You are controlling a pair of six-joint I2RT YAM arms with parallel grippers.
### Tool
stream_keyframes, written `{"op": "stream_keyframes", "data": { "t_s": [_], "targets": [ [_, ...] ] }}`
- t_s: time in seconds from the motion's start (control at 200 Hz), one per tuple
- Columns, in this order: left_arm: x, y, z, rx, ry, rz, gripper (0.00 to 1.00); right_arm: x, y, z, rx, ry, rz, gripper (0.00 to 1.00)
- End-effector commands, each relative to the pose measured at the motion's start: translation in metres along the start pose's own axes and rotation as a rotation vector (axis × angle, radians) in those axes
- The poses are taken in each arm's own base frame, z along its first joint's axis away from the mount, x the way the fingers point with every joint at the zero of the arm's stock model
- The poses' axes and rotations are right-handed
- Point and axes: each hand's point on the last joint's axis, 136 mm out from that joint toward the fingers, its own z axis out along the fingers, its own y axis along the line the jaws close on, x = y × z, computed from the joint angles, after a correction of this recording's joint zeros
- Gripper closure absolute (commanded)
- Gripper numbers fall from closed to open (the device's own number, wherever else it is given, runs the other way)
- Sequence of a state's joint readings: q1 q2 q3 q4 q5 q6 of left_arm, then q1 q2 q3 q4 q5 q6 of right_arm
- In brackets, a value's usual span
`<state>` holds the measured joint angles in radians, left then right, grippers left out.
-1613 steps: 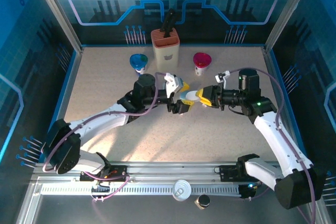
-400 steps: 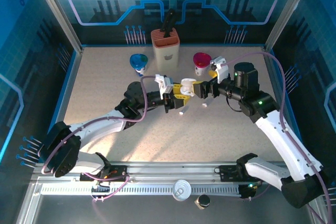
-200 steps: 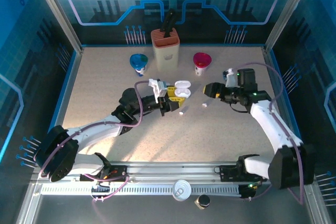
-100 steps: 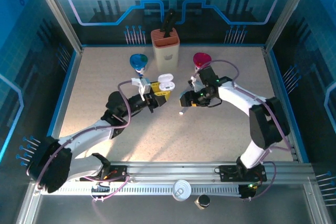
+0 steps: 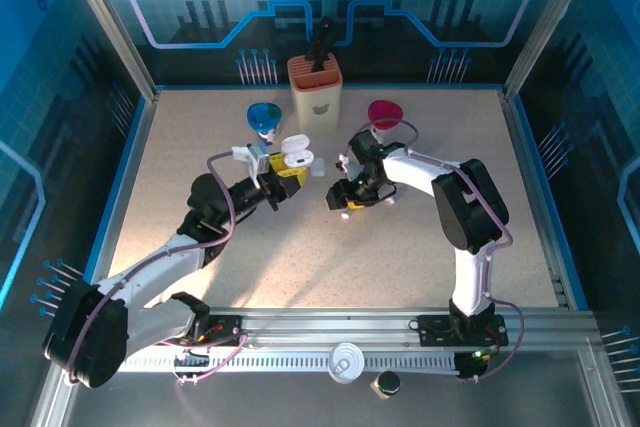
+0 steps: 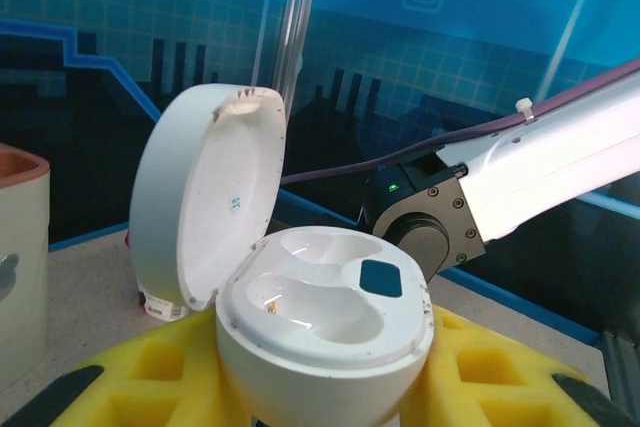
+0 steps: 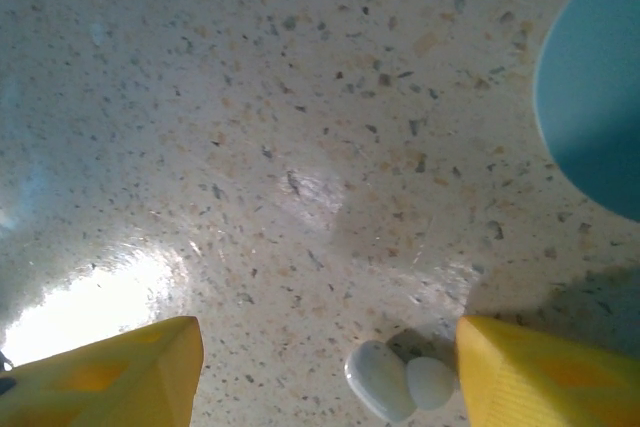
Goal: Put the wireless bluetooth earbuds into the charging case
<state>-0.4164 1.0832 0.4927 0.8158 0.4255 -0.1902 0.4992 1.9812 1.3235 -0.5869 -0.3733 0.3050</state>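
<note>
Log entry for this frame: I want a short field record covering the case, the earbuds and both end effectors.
charging case: lid open, both wells empty
left end effector: shut on the charging case
right end effector: open, pointing down at the table
earbud: white, lying on the table between the right end effector's open jaws, not gripped
earbuds seated in case: none

white case [image 6: 325, 347] & earbud [image 7: 378, 393], yellow r-gripper pads [image 7: 100, 369], speckled beige tbl [image 7: 300, 147].
</note>
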Motion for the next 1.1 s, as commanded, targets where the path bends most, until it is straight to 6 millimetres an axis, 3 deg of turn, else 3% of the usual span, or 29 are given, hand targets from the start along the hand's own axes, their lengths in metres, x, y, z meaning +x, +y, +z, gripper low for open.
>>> {"op": "stream_keyframes", "data": {
  "t_s": [0.0, 0.475, 0.6, 0.73, 0.89, 1.096],
  "targets": [
    [-0.007, 0.002, -0.004, -0.013, -0.017, -0.011, 0.72, 0.005, -0.001, 0.005, 0.01, 0.024, -0.017, 0.33],
    [-0.006, 0.019, -0.016, -0.076, -0.021, 0.001, 0.71, 0.02, 0.009, -0.012, -0.012, 0.003, -0.012, 0.4],
    [-0.004, 0.028, -0.021, -0.108, -0.018, -0.001, 0.71, 0.017, 0.006, -0.019, 0.029, -0.018, -0.015, 0.36],
    [-0.002, 0.042, -0.028, -0.161, -0.009, 0.005, 0.72, 0.013, -0.002, -0.03, 0.141, -0.054, -0.042, 0.29],
    [-0.004, 0.068, -0.046, -0.263, -0.024, 0.008, 0.72, 0.008, -0.014, -0.046, 0.412, -0.096, -0.067, 0.27],
    [-0.012, 0.095, -0.069, -0.362, -0.049, 0.012, 0.71, 0.007, -0.016, -0.055, 0.719, -0.132, -0.057, 0.36]
  ]
}}
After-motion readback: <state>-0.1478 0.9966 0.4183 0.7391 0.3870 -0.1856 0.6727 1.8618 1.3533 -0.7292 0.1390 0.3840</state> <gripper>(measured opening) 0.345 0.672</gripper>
